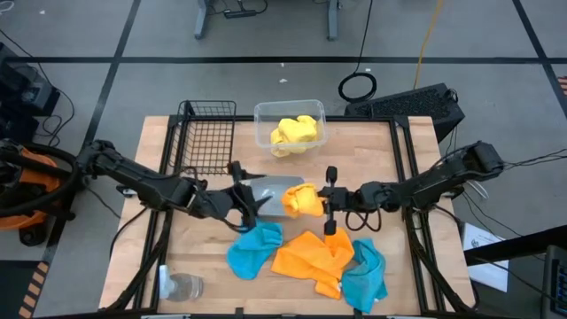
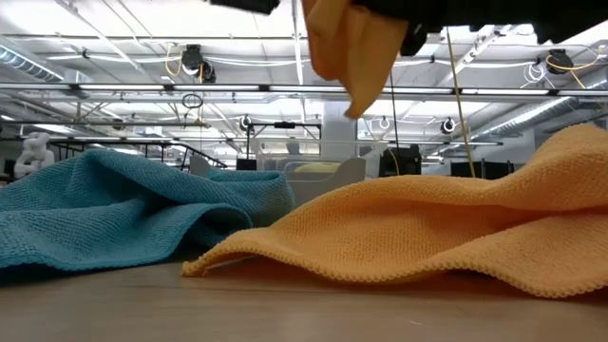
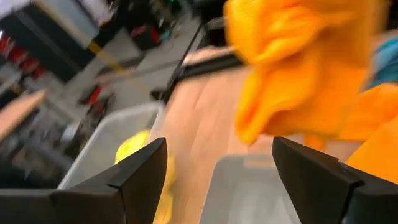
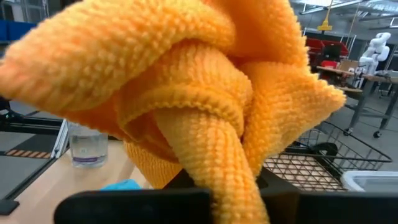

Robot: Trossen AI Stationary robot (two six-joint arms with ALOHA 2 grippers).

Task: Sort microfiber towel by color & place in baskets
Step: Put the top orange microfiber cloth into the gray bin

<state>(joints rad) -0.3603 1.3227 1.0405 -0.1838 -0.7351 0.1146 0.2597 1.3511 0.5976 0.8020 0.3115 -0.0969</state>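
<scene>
Left tool sits high over the middle of the bench, its fingers spread wide with nothing between them, just at the near-left edge of the grey tray. Behind it, at the back left of the bench, stands the black wire-mesh basket. To its right is the clear plastic tub, which holds a yellow towel. At the front left corner stands a clear glass cup, well apart from the baskets.

In front of the grey tray, 3 towels lie loose on the bench: 1 blue towel on the left, touching 1 orange towel in the middle, and 1 more teal towel at the right, overlapping the orange one's edge.

Right tool reaches in from the right and is clamped on a bunched orange cloth, held up off the bench at the right end of the grey tray. From table height, that cloth hangs clear above the lying towels. Its folds fill the right wrist view.
</scene>
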